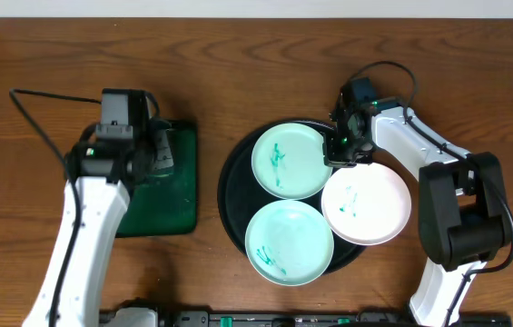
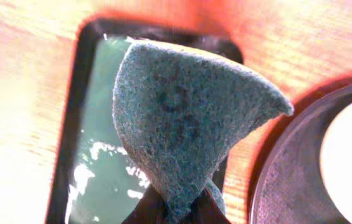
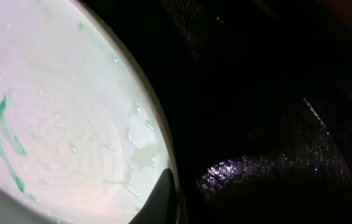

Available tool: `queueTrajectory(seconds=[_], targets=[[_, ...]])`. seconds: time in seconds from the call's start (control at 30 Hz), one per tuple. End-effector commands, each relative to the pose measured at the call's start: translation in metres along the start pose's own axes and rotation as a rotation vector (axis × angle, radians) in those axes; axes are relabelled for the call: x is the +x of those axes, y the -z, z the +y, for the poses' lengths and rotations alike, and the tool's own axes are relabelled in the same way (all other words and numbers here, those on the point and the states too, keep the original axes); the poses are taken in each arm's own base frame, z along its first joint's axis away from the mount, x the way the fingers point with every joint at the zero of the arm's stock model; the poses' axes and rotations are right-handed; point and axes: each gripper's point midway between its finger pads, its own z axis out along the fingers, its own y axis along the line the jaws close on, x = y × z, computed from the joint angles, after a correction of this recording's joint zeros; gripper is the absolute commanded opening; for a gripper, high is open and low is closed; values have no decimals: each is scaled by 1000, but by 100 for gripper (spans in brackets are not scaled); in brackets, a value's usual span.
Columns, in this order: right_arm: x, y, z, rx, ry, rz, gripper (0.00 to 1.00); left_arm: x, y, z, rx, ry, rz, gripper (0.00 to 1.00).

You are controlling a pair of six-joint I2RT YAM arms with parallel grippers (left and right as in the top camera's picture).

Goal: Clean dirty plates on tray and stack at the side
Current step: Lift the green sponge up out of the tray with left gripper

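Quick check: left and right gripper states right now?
Left gripper: shut on the scouring pad.
Right gripper: shut at the rim of the upper green plate; whether it grips cannot be told.

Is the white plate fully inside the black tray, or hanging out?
Partly out: overhead, the white plate overhangs the right rim of the tray, its right half over bare table.

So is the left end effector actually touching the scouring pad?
Touching. The left wrist view shows the left end effector pinching the scouring pad at its lower corner, with the pad fanning out above the fingers.
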Motion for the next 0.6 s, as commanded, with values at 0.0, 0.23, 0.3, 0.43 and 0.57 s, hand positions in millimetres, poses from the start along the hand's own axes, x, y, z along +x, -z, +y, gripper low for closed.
queueTrajectory(seconds=[0.0, 0.23, 0.3, 0.43, 0.57], targets=[[5, -7, -8, 25, 9, 29, 1, -16, 24, 9, -70, -55, -123, 7], [7, -7, -5, 8, 34, 38, 1, -43, 68, 10, -71, -119, -326, 7], [7, -7, -5, 8, 34, 38, 1, -47, 74, 12, -79, -114, -358, 7], [7, -7, -5, 7, 34, 35, 1, -50, 76, 18, -118, -106, -373, 7], [6, -7, -5, 7, 34, 34, 1, -54, 78, 20, -135, -114, -392, 7]])
